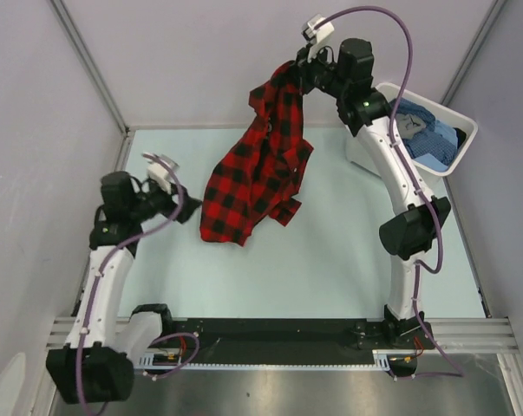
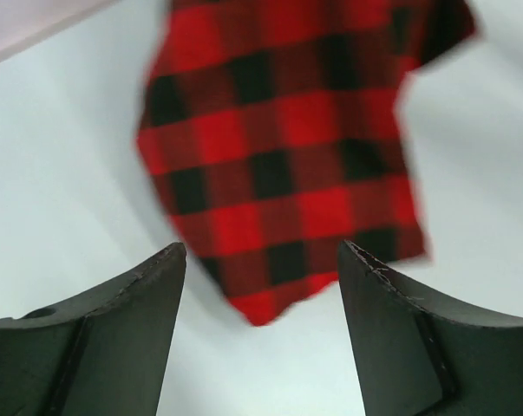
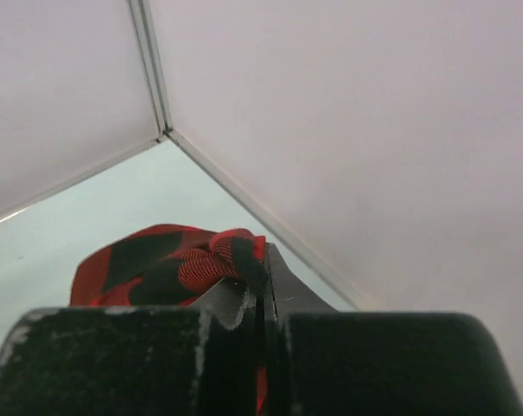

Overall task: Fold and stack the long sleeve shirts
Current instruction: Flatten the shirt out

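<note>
right gripper (image 3: 261,279) pinches the red-and-black shirt (image 1: 257,173); left gripper (image 2: 263,251) gapes, empty; only the overhead view shows the tub (image 1: 443,112).

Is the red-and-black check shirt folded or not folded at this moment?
Not folded. The red-and-black shirt hangs loose and crumpled from the shut right jaws; no neat fold shows.

Looking like a robot lab cell: plain panel walls (image 1: 226,61) boxing in a pale table (image 1: 330,251), aluminium rail (image 1: 478,329) running along its near edge.
</note>
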You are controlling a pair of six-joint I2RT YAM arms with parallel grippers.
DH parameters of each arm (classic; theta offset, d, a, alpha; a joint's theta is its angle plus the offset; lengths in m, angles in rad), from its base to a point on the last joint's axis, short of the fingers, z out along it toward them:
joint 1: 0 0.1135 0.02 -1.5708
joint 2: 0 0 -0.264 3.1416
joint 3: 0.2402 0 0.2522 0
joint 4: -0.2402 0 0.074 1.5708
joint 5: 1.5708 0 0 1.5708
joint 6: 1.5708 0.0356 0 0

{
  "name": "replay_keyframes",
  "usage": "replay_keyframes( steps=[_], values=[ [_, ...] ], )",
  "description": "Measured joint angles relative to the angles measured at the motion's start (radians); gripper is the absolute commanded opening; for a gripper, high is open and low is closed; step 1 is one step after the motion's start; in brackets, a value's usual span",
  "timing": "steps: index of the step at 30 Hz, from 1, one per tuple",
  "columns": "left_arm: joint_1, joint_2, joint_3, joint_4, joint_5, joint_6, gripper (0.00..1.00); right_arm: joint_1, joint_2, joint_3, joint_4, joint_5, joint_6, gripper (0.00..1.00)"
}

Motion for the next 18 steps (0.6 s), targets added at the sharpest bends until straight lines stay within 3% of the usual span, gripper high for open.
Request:
replay_keyframes(
  steps=[3, 10, 18],
  values=[
    [-0.188, -0.012, -0.051, -0.018, -0.043, 0.077, 0.76, 0.003, -0.011, -0.064, 0.005, 0.034, 0.021, 0.0],
    [-0.369, 0.147, -0.073, -0.024, -0.17, 0.099, 0.75, 0.027, -0.018, -0.119, -0.005, 0.09, 0.04, 0.0],
    [-0.776, 0.185, -0.137, 0.066, -0.478, 0.152, 0.78, 0.034, -0.039, -0.147, 0.016, 0.153, 0.041, 0.0]
  ],
)
